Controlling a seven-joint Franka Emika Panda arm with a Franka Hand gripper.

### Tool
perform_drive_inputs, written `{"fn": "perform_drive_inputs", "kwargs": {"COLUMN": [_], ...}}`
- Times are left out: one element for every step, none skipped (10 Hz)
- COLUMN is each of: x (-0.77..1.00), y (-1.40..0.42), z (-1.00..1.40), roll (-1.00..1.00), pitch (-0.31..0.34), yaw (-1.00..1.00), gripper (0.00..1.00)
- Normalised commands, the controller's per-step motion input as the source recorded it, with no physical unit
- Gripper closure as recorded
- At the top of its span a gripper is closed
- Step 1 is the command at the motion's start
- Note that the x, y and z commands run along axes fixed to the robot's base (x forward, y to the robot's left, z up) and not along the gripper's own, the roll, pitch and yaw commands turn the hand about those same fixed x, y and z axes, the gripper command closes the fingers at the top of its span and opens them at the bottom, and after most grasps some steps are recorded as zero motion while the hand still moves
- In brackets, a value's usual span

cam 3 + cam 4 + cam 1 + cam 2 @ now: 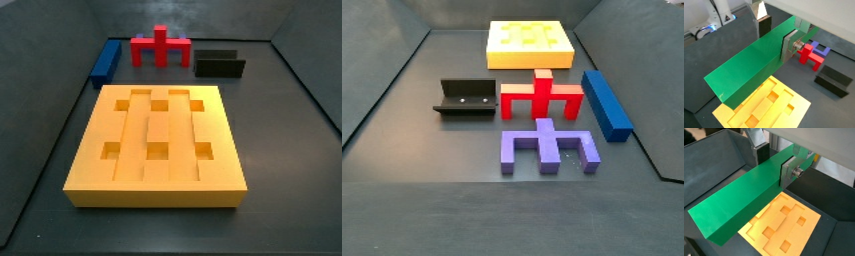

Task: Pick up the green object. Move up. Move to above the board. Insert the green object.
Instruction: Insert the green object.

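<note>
The green object (741, 203) was clamped around its middle between the fingers (789, 170) of the gripper (791, 42), held level and high above the board (158, 140), which lay toward one end of the floor, presumably for lining up with a lengthwise groove before insertion.

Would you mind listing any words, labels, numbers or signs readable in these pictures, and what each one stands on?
None can be read in any view. The green object held in the gripper, the board, the blue bar, the red piece, the purple piece and the fixture are all plain and unmarked.
</note>
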Motion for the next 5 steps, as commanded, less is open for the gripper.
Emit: {"fn": "perform_drive_inputs", "kwargs": {"x": [0.0, 0.0, -0.05, -0.07, -0.09], "y": [0.0, 0.0, 0.0, 0.0, 0.0], "z": [-0.27, -0.73, -0.8, -0.83, -0.78], "roll": [-0.09, -0.19, -0.17, -0.16, -0.18], "pitch": [-0.03, -0.119, -0.116, -0.114, -0.124], "yaw": [-0.01, -0.08, -0.14, -0.16, -0.09], "gripper": [1.0, 1.0, 1.0, 1.0, 1.0]}}
